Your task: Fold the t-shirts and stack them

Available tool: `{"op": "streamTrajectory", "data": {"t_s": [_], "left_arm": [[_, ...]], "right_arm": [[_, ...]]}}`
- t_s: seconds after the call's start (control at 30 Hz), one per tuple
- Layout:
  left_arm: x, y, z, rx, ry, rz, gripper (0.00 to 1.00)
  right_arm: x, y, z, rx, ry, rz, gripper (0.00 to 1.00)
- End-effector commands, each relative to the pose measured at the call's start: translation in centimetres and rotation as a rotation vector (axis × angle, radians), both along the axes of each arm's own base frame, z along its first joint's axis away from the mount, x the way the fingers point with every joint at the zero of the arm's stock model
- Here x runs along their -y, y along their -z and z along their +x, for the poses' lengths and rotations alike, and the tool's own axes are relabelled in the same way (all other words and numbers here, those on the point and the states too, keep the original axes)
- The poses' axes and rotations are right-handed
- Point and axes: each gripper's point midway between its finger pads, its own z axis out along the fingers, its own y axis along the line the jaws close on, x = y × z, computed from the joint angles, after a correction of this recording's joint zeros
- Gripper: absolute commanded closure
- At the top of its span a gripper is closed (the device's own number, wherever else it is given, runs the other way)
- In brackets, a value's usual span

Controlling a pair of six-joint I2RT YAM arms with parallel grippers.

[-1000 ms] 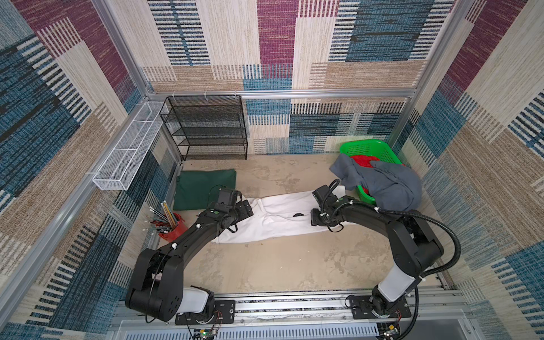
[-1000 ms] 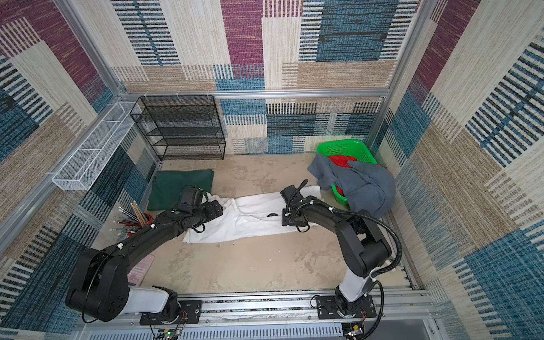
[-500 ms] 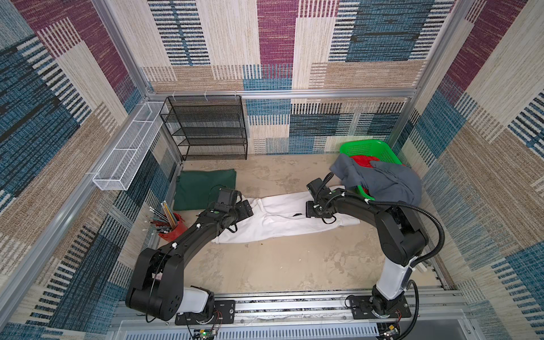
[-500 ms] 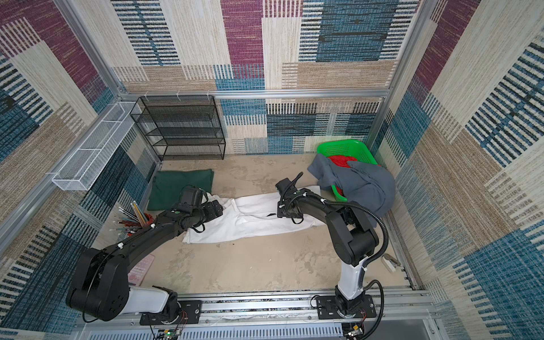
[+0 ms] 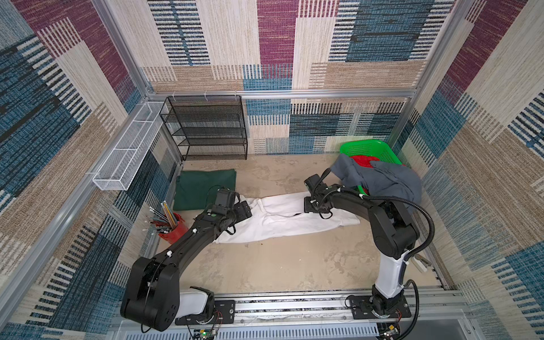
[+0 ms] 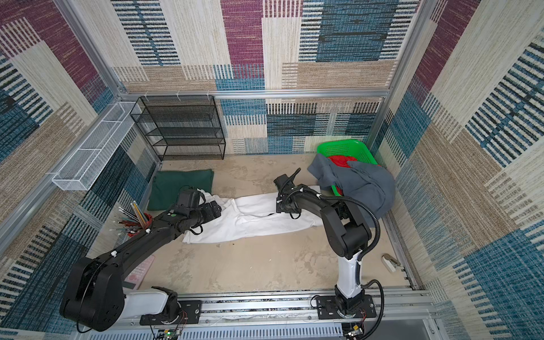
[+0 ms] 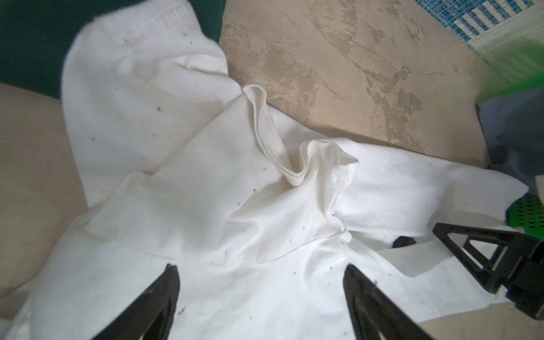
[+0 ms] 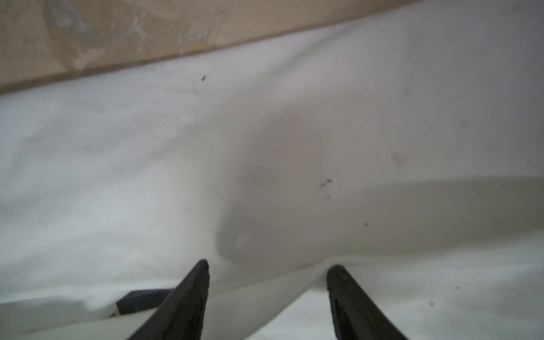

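Note:
The white t-shirt (image 5: 279, 220) (image 6: 250, 217) lies in a long creased strip across the middle of the floor. My left gripper (image 5: 247, 209) (image 7: 260, 266) hovers open over its left end, jaws wide, with nothing between them. My right gripper (image 5: 312, 206) (image 8: 269, 265) points down onto the shirt's right part. Its jaws stand apart astride a raised fold of white cloth (image 8: 265, 282). The dark green t-shirt (image 5: 206, 188) lies folded flat at the back left. The slate grey t-shirt (image 5: 388, 179) is draped over the green basket (image 5: 368, 145).
A black wire shelf (image 5: 206, 126) stands against the back wall and a white wire tray (image 5: 129, 159) hangs on the left wall. A red cup of pencils (image 5: 173, 231) stands beside my left arm. Something red (image 5: 365, 160) lies in the basket.
My right gripper has slid a little to the left along the white t-shirt and its jaws have spread wider. The left arm has shifted a little.

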Motion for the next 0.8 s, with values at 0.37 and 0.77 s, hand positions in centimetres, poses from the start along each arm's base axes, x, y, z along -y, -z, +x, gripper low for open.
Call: {"op": "streamTrajectory", "data": {"t_s": [0.37, 0.77], "left_arm": [[-0.6, 1.2, -0.8, -0.029, 0.009, 0.048, 0.12], [3.9, 2.8, 0.5, -0.069, 0.115, -0.02, 0.13]], "right_arm": [[2.7, -2.1, 3.6, 0.092, 0.076, -0.003, 0.24], [0.1, -5.2, 3.3, 0.2, -0.088, -0.092, 0.11]]}}
